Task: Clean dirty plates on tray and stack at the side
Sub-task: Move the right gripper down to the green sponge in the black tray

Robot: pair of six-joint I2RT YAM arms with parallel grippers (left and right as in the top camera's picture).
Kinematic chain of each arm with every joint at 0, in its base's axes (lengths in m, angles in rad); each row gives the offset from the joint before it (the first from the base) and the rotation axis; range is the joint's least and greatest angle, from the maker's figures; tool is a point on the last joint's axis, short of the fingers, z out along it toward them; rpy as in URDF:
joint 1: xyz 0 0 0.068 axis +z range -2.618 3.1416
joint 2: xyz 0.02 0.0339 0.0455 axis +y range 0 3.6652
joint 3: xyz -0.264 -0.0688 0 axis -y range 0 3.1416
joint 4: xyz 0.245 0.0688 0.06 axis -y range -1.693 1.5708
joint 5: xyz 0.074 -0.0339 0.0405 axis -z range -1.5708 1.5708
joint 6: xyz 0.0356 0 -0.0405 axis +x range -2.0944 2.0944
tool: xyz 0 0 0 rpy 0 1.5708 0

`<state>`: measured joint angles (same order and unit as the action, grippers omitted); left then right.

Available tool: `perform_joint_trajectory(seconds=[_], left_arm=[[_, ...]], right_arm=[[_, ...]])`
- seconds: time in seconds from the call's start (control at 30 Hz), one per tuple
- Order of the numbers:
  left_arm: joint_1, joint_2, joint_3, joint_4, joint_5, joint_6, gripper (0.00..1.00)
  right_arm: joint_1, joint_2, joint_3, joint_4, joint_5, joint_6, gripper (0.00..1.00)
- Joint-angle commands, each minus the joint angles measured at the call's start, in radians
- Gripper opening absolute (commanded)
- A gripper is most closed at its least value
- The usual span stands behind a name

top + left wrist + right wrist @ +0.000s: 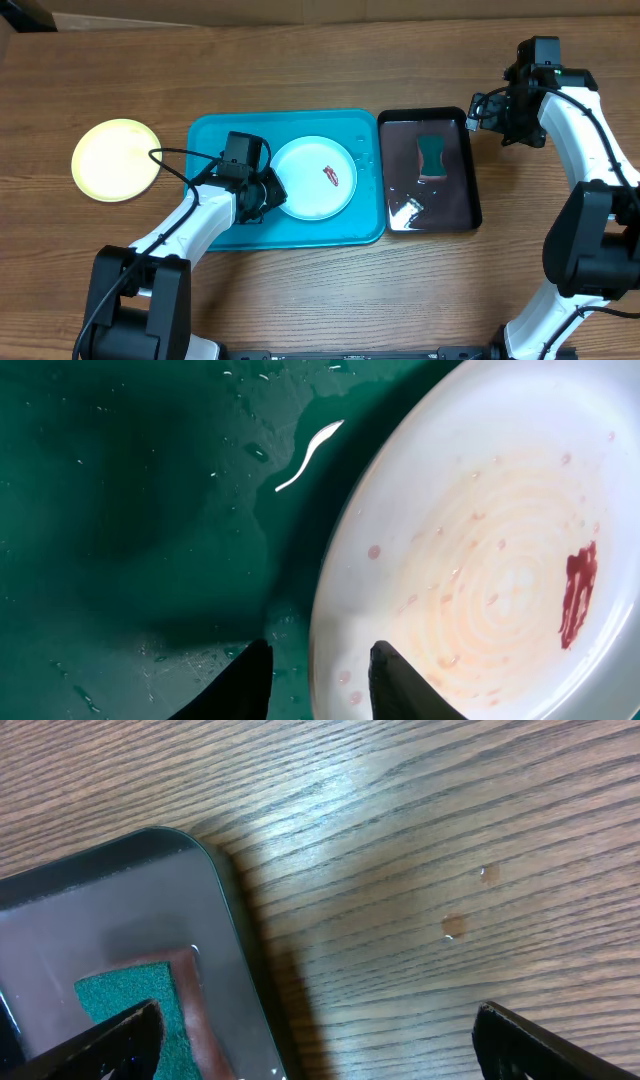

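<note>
A pale yellow-green plate (115, 160) is recorded on the wooden surface (300, 300), well to the left of the left pincer (268, 192) and outside the turquoise tray (215, 135). The white plate (313, 177) lies in the tray, immediately right of that pincer. The finger gap cannot be judged overhead. In the wrist view the left pincer (320, 680) is shown partly open, with the plate rim lying between the fingers (250, 680) and nothing seen clamped. The red-brown smear (578, 590) is seen in both views, the faint residue rings only at the wrist. A black tray (470, 200) holding a green sponge (432, 153) lies just left of the right pincer (480, 112). The right wrist view shows the right pincer (315, 1040) spread wide and empty.
</note>
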<state>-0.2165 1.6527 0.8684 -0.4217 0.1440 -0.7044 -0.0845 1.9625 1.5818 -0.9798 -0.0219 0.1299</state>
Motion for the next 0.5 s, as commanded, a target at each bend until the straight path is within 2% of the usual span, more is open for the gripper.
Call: perform_joint_trajectory(seconds=[0.0, 0.1, 0.27, 0.33, 0.47], left_arm=[[-0.005, 0.005, 0.008, 0.003, -0.013, 0.029, 0.31], [-0.005, 0.011, 0.008, 0.004, -0.014, 0.028, 0.25], [-0.005, 0.018, 0.008, 0.008, -0.017, 0.028, 0.22], [-0.006, 0.024, 0.008, 0.011, -0.016, 0.028, 0.21], [-0.006, 0.027, 0.008, 0.012, -0.016, 0.027, 0.21]], right_arm=[[0.001, -0.008, 0.012, 0.008, -0.003, 0.005, 1.00], [0.001, -0.008, 0.012, 0.036, -0.063, 0.005, 1.00], [0.001, -0.008, 0.016, -0.039, -0.342, -0.042, 1.00], [0.001, -0.010, 0.036, -0.060, -0.409, -0.058, 0.91], [0.012, -0.025, 0.124, -0.179, -0.478, -0.060, 0.66]])
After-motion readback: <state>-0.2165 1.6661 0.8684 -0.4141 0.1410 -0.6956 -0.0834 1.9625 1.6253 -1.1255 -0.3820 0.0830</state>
